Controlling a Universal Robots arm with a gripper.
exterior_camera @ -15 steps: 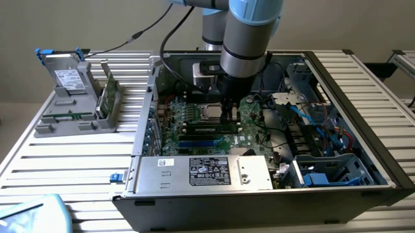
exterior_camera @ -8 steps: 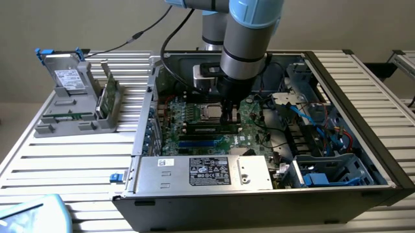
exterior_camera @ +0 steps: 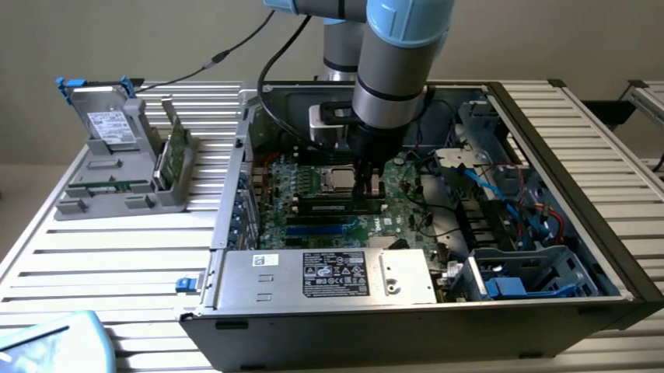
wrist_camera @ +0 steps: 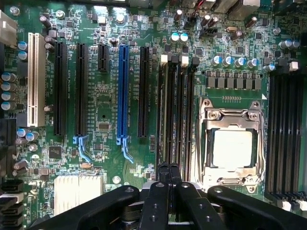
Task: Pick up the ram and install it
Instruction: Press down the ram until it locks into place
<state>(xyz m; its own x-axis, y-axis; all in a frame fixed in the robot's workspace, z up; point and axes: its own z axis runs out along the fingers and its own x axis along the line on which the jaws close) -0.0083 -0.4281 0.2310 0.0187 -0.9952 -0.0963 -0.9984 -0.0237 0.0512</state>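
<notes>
The ram [exterior_camera: 334, 207] is a long dark stick lying along a memory slot on the green motherboard [exterior_camera: 280, 186], inside the open computer case. My gripper [exterior_camera: 363, 193] reaches down into the case and meets the ram's top edge near the end at the exterior view's right. In the wrist view the black fingers [wrist_camera: 162, 179] are pressed together just past one end of the memory slots, in line with the ram [wrist_camera: 169, 120], which shows edge-on. The gripper [wrist_camera: 168, 168] is shut, and I cannot tell whether it pinches the stick or only rests on it.
The processor socket [wrist_camera: 232, 148] sits right beside the memory slots. A silver power supply [exterior_camera: 326, 276] fills the case's front. Blue and red cables [exterior_camera: 518, 194] crowd the exterior view's right. Outside, a grey rack holds a drive [exterior_camera: 109, 128] and a green card [exterior_camera: 176, 151].
</notes>
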